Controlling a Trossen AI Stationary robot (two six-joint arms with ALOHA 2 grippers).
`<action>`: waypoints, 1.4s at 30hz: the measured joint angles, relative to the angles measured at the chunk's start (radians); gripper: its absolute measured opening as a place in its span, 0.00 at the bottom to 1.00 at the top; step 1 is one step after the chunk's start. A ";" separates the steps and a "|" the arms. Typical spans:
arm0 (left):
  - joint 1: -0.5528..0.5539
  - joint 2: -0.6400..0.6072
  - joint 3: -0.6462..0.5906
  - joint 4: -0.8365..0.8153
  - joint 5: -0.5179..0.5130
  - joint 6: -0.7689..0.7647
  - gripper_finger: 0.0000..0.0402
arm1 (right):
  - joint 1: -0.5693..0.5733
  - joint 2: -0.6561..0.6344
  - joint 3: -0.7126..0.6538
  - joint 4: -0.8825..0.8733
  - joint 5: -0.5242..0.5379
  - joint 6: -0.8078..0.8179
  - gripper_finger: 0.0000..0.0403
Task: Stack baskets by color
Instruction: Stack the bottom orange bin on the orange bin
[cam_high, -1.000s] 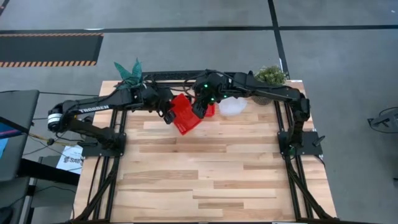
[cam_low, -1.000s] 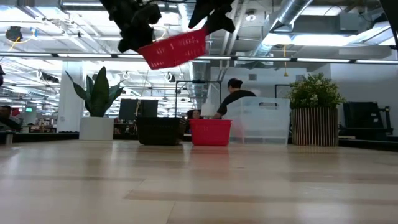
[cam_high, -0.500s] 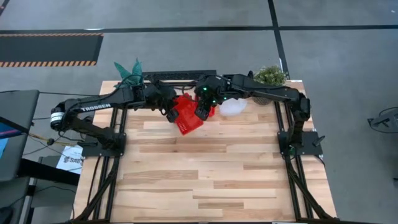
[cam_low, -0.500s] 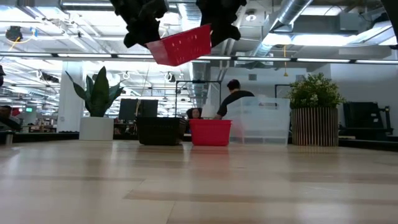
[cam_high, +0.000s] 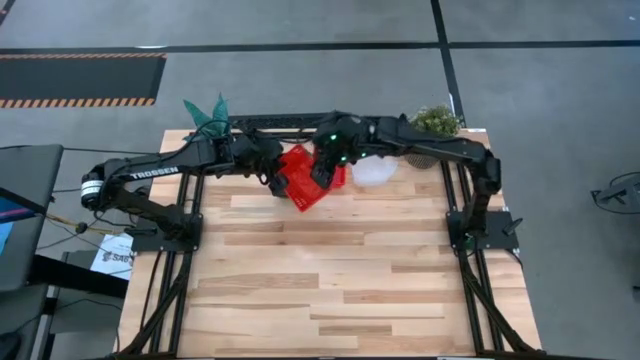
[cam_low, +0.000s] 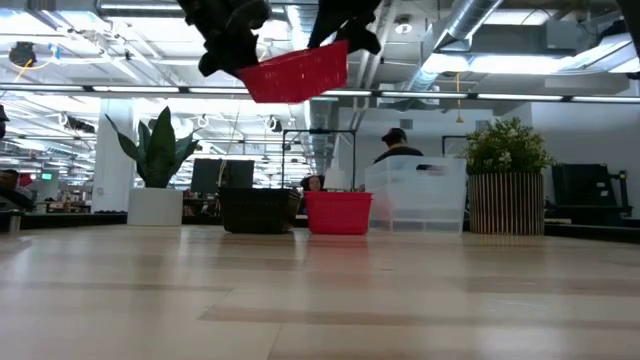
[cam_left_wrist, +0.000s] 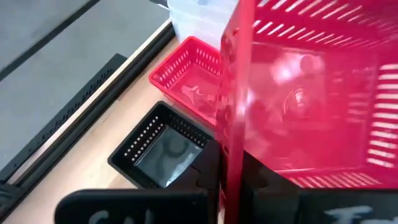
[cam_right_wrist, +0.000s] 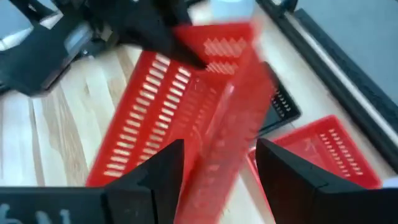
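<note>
A red mesh basket (cam_high: 305, 182) hangs high above the table's far middle, with my left gripper (cam_left_wrist: 231, 168) shut on one end of it. My right gripper (cam_right_wrist: 214, 168) is open at the basket's other end. That end's rim (cam_right_wrist: 217, 155) passes between its spread fingers. Below, along the far edge, a black basket (cam_low: 258, 210), a second red basket (cam_low: 338, 213) and clear baskets (cam_low: 415, 195) rest on their bottoms in a row. My left gripper pinches the held basket's end wall (cam_left_wrist: 231, 134) at the rim, with one finger (cam_left_wrist: 208, 168) outside and the other inside. It reaches in slanting down from the table's left. The basket is lifted clear, its open side up and slightly tilted. Whether my right gripper touches the basket, I cannot tell.
Two potted plants stand at the far corners, one on the left (cam_high: 205, 115) and one on the right (cam_high: 435, 122). The wooden table top (cam_high: 340, 280) stretches from the middle to the near edge. A person (cam_low: 395, 150) moves in the room behind.
The held red basket has shifted slightly up and toward the right arm with my left gripper, which stays shut on it. My right gripper has stayed open at the basket's other end.
</note>
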 joint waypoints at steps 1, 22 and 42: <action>0.000 0.000 0.000 0.005 0.000 -0.005 0.00 | 0.004 0.012 0.000 0.009 0.000 0.000 0.54; 0.002 0.003 0.087 0.014 0.019 0.061 0.17 | -0.075 0.090 -0.002 -0.023 -0.025 0.108 0.01; -0.001 -0.213 0.423 -0.189 -0.239 0.020 0.54 | -0.311 0.089 -0.303 0.277 -0.116 0.507 0.00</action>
